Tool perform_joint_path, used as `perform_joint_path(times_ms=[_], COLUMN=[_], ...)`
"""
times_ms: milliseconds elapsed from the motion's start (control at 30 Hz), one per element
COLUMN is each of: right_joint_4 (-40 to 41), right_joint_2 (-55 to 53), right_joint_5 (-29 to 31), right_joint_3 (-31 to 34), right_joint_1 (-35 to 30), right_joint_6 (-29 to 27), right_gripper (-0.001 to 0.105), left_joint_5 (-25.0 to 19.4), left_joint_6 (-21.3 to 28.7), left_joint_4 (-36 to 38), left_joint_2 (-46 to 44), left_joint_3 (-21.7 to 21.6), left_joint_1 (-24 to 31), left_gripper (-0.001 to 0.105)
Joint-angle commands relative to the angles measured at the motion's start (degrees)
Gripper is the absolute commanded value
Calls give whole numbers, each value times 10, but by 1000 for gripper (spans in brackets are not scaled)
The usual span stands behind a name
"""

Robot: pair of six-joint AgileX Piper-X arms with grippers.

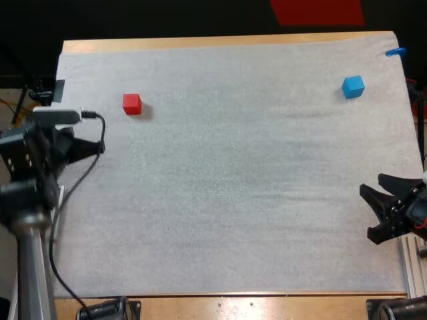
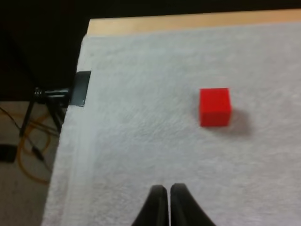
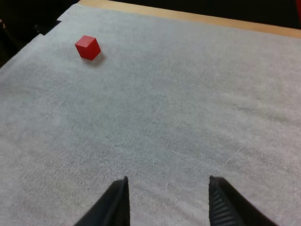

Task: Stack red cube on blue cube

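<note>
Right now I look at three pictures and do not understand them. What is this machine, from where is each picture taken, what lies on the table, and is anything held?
This is a robot with two arms at a wooden table covered by a white mat. Each arm ends in a gripper of two black fingers. One picture looks down from behind the arms; the other two come from cameras on the wrists, so the large near fingers are that arm's own. On the mat lie a red cube, far left, and a blue cube, far right, well apart. The left gripper is shut on nothing, fingers touching, short of the red cube. The right gripper is open. Nothing is held.
</note>
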Motion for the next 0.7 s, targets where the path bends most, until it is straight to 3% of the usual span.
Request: perform_joint_path(times_ms=[0, 100, 233, 467, 667], right_joint_4=[-2, -4, -4, -4, -4], right_joint_2=[0, 0, 0, 0, 0], right_joint_5=[-11, -11, -11, -8, -8], right_joint_3=[-7, -7, -7, -7, -7], right_joint_1=[1, 1, 1, 1, 1], right_joint_6=[-2, -2, -2, -2, 15], right_gripper=[39, 47, 63, 63, 63], left_joint_5=[6, 2, 2, 4, -5], left_joint_6=[22, 66, 73, 85, 99], left_joint_4=[-9, 4, -3, 7, 14], left_joint_2=[20, 74, 145, 258, 336], left_joint_3=[-20, -54, -97, -170, -214], left_joint_1=[0, -3, -3, -7, -50], left_gripper=[0, 0, 0, 0, 0])
